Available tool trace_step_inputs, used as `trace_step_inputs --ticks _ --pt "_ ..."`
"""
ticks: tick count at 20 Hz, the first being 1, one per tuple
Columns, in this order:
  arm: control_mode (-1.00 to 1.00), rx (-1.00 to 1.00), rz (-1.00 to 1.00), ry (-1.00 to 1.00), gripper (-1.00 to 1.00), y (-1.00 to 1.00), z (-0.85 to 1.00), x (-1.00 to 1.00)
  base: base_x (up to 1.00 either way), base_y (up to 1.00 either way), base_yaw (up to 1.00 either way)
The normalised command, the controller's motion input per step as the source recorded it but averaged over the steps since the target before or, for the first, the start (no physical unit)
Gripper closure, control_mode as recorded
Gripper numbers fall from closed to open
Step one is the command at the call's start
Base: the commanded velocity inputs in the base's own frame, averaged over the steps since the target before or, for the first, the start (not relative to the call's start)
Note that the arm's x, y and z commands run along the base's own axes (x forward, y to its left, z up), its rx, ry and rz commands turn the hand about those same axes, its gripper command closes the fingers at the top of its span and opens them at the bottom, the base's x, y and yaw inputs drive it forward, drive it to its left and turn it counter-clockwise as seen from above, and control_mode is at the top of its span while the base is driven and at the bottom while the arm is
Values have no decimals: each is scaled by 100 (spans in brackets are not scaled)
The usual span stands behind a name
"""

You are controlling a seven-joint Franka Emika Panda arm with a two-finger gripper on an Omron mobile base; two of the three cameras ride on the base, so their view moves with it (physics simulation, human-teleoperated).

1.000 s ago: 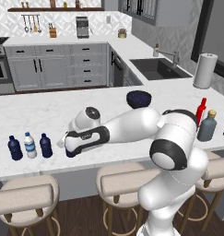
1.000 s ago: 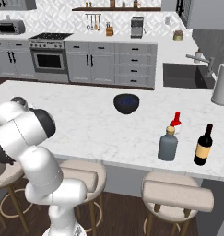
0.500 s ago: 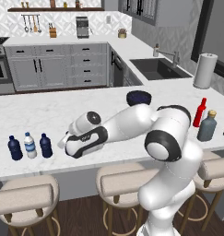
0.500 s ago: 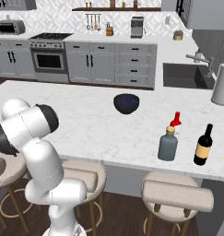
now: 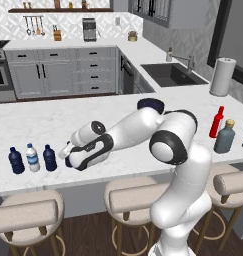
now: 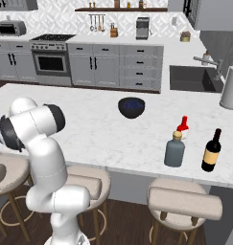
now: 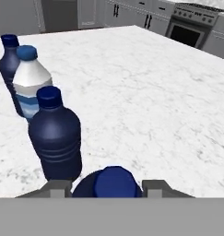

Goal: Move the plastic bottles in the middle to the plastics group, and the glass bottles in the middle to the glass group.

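Observation:
My gripper is shut on a navy plastic bottle, whose dark cap shows between the two fingertips. Just ahead of it stand three bottles in a row on the marble counter: a navy bottle, a clear bottle with a blue label, and another navy bottle. In the left base view the gripper sits low over the counter, right of that plastics group. Far right stand the red bottle, the grey-blue glass bottle and a dark bottle.
A dark blue bowl sits mid-counter behind the arm. A paper towel roll stands by the sink. Padded stools line the counter's near edge. Bare marble stretches between the two bottle groups.
The arm has carried the gripper a little to the left along the counter, closer to the three bottles. The jaws stay closed on the navy bottle.

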Motion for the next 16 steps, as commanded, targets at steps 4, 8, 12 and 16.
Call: trace_step_inputs --ticks 4,8,12,16 --pt "-100 0 0 0 100 11 -43 17 0 0 0" --pt "-100 0 0 0 100 16 -25 25 0 0 0" --pt "-100 0 0 0 100 21 -3 21 0 0 0" --pt "-100 0 0 0 100 27 -9 1 0 0 0"
